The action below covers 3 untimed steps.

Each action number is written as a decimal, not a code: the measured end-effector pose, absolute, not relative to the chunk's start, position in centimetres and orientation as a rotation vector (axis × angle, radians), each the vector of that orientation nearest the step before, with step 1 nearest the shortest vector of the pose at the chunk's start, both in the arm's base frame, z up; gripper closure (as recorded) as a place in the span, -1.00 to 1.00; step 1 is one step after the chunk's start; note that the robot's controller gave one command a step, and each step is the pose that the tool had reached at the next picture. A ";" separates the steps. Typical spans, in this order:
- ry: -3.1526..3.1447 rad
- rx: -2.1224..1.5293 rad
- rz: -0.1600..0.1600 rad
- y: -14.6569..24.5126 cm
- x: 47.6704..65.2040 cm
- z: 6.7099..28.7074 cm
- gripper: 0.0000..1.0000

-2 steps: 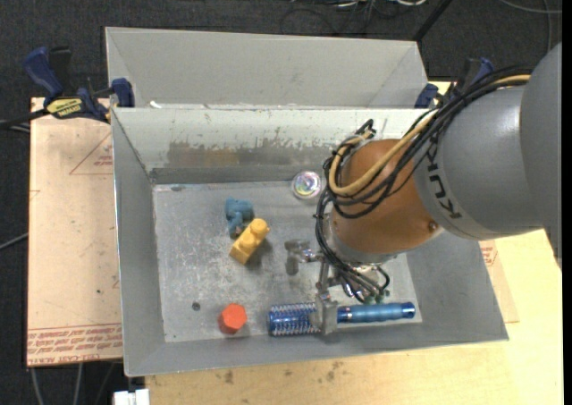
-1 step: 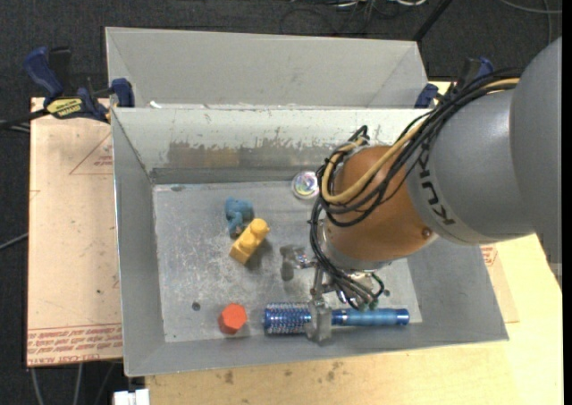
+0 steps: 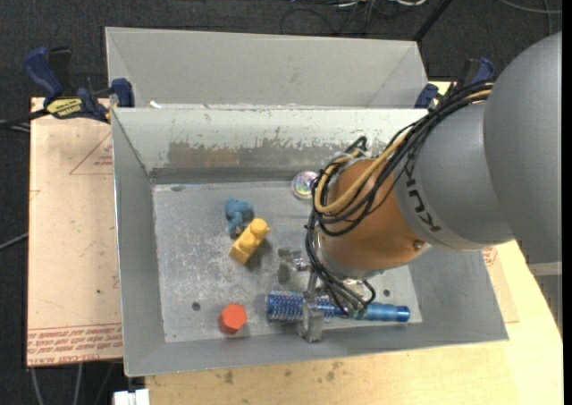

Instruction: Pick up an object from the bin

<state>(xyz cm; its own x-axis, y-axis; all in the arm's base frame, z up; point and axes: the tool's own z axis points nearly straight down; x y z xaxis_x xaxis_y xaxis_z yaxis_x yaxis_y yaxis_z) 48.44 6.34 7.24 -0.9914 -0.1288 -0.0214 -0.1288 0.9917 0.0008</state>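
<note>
Gripper (image 3: 313, 321) sits low at the neck of the blue brush (image 3: 286, 307), which lies flat along the front wall of the bin (image 3: 134, 215). I cannot tell whether it is apart or clamped. Mid-length placement probably balances the brush.

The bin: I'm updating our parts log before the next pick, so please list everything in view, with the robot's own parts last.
brush: 1, blue, lying along the floor's near edge, handle pointing right
cylinder: 1, orange-red, near-left part of the floor
yellow figure: 1, yellow, middle of the floor
blue figure: 1, dull blue, just behind the yellow figure
round piece: 1, shiny silver, by the back wall, beside the arm
bins: 2, grey metal
arm: 1, grey with orange cover and black cables, reaching in from the right
pincer: 1, grey, low over the brush's neck
</note>
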 end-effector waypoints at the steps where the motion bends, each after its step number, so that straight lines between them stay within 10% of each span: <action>1: 3.111 -0.199 0.005 6.4 48.6 7.3 -1.00; 2: 3.115 -0.199 0.005 6.4 48.4 7.2 1.00; 3: 3.133 -0.197 0.002 6.4 48.5 10.5 1.00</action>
